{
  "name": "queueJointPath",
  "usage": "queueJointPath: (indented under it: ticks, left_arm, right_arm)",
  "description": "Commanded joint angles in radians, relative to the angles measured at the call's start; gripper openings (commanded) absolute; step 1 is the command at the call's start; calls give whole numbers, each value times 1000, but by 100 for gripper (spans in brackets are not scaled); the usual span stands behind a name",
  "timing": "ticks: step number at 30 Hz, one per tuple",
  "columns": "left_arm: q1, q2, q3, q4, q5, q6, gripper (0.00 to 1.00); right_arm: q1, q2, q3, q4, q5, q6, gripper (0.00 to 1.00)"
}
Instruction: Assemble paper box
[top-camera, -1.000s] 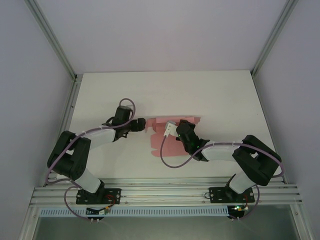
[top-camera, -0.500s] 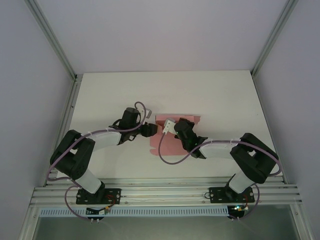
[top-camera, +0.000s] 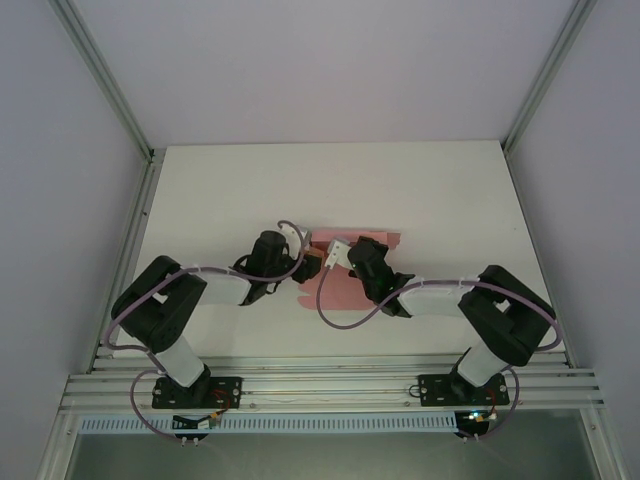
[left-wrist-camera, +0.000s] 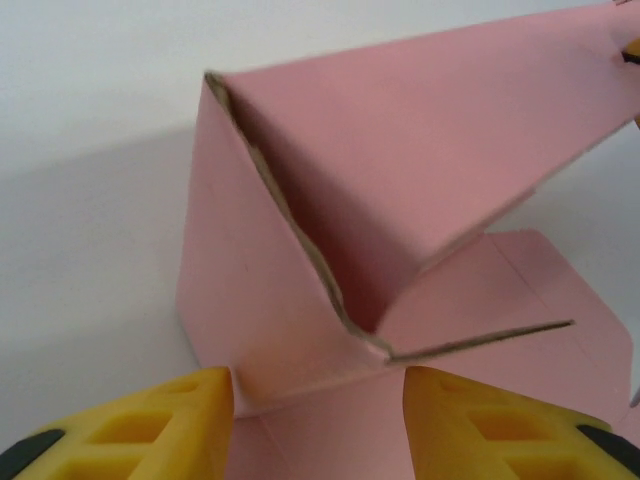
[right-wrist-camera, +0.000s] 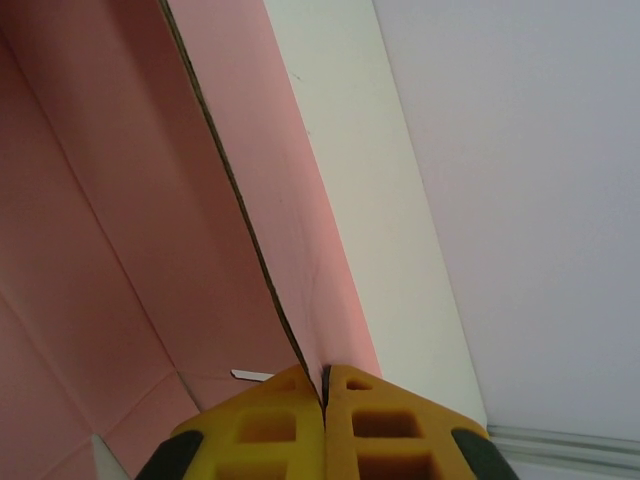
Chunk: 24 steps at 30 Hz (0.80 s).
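Since a second ago the left gripper (top-camera: 305, 265) has swung in from the table's (top-camera: 420, 190) left side to the paper box (top-camera: 340, 295), which sits mid-table, part folded. Its yellow fingers (left-wrist-camera: 150, 420) stand apart, straddling the foot of a raised wall (left-wrist-camera: 400, 150). The right gripper (right-wrist-camera: 325, 385) is pinched tight on another panel's edge. I'd close the left gripper squarely on the crease while the right keeps the card from sliding.

The paper box (left-wrist-camera: 420, 150) is showing plain salmon pink between the jaws; the fingers (left-wrist-camera: 150, 430) are showing yellow, with black on their outer sides, and the table (left-wrist-camera: 90, 120) beyond is looking white.
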Motion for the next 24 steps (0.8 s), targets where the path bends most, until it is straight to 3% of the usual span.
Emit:
queueJointPath:
  ticks: [1, 5, 10, 14, 20, 24]
  left_arm:
    - [-19, 29, -63, 250, -80, -6, 49]
    - [-41, 85, -75, 387, -135, 21, 46]
    - [-54, 135, -22, 395, -121, 37, 39]
    - [-74, 149, -16, 442, -210, 48, 33]
    - [-79, 184, 18, 465, -221, 57, 37]
    - [-79, 205, 39, 474, -275, 49, 22]
  right_arm:
    - [7, 74, -44, -187, -106, 32, 0]
    - [8, 86, -38, -206, -113, 55, 0]
    - [9, 89, -23, -246, -130, 64, 0]
    - [8, 82, -18, -276, -155, 70, 0]
    - [7, 71, -7, -332, -183, 78, 0]
    - [6, 59, -4, -364, -205, 90, 0]
